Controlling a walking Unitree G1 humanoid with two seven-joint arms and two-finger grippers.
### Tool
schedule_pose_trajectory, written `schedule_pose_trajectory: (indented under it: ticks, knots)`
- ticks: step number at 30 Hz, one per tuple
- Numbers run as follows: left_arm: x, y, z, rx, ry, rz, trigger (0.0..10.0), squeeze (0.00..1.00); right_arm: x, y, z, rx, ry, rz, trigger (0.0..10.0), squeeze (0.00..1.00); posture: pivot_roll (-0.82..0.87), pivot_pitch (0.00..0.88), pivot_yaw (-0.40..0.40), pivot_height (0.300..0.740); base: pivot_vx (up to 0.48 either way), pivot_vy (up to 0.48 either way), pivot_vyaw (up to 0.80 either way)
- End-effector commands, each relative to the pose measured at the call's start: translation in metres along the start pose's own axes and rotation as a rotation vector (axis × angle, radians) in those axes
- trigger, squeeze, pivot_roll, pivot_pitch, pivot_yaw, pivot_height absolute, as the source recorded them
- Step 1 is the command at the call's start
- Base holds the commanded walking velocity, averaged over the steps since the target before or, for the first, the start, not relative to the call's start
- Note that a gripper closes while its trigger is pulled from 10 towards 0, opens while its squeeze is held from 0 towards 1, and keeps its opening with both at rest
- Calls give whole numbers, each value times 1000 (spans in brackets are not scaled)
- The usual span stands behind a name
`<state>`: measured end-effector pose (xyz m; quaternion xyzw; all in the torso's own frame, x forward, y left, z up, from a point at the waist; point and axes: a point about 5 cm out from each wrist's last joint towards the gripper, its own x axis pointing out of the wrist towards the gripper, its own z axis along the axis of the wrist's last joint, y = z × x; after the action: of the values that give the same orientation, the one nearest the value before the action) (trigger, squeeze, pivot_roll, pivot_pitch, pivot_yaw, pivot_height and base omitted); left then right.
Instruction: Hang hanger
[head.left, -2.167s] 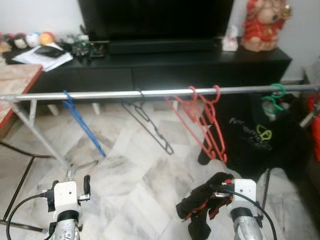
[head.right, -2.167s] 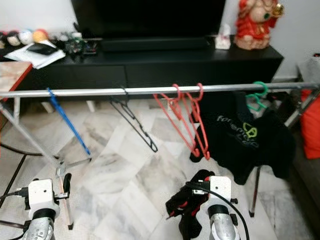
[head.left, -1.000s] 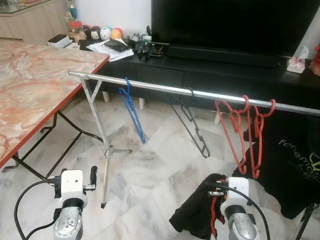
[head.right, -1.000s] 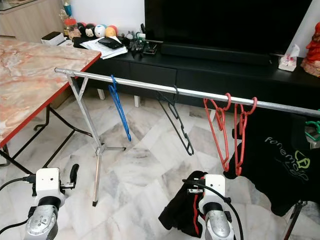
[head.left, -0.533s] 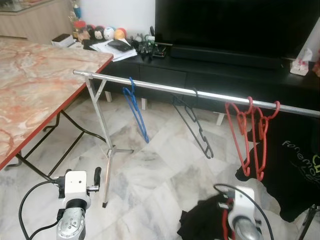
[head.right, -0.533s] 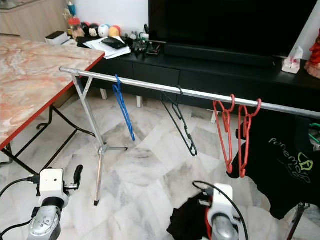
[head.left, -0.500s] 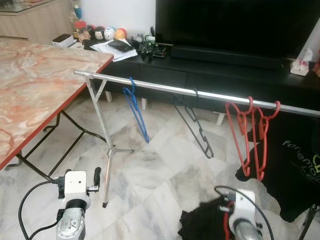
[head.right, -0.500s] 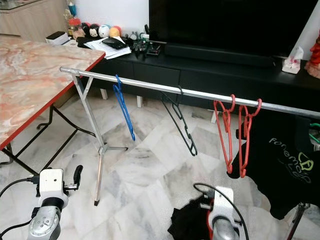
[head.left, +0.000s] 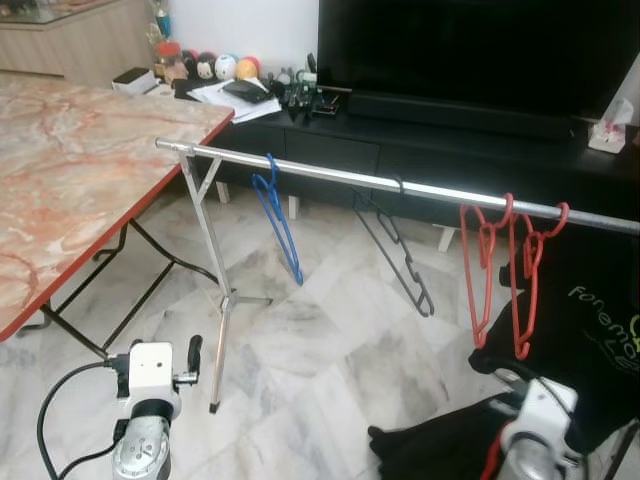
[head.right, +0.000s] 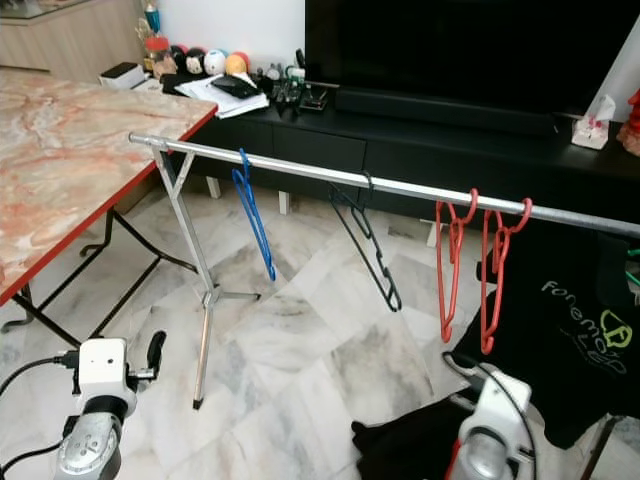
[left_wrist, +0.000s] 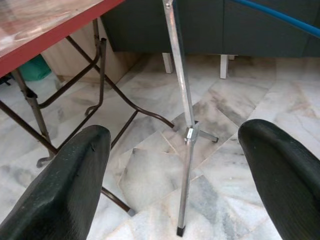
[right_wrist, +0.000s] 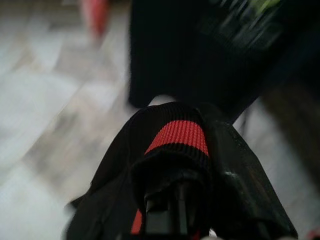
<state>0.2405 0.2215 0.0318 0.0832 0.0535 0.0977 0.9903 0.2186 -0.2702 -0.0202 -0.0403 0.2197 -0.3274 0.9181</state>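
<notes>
Left eye view: rail (head.left: 330, 176) runs across mid-frame w/ blue hanger (head.left: 277, 213), black hanger (head.left: 400, 258) & two red hangers (head.left: 500, 270) hooked on it. Lower right, right gripper (right_wrist: 175, 200) clamps a black garment w/ red stripe (right_wrist: 177, 135). Lower left, left gripper (left_wrist: 175, 165) hangs idle, fingers spread wide

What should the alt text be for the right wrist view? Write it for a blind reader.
The right tool is shut on a black garment with a red stripe, bunched close before the camera. Behind it, blurred, hangs a black shirt over pale marble floor.
</notes>
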Motion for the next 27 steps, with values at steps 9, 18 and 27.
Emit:
schedule_pose_trajectory:
  ticks: [9, 18, 27]
  knots:
    - [0, -2, 0, -10, 2, -16, 10000, 0, 2, -29, 63, -285, -383, -236, 10000, 0, -72, 24, 23, 740, 0, 0, 0]
    - [1, -3, -1, -11, 4, -23, 10000, 0, 9, -19, 83, -143, -383, -163, 10000, 0, -84, 25, 25, 740, 0, 0, 0]
    - [1, 1, 5, -11, -30, -5, 10000, 0, -9, 21, 10, 10, 10, -22, 10000, 0, -58, 34, 18, 740, 0, 0, 0]
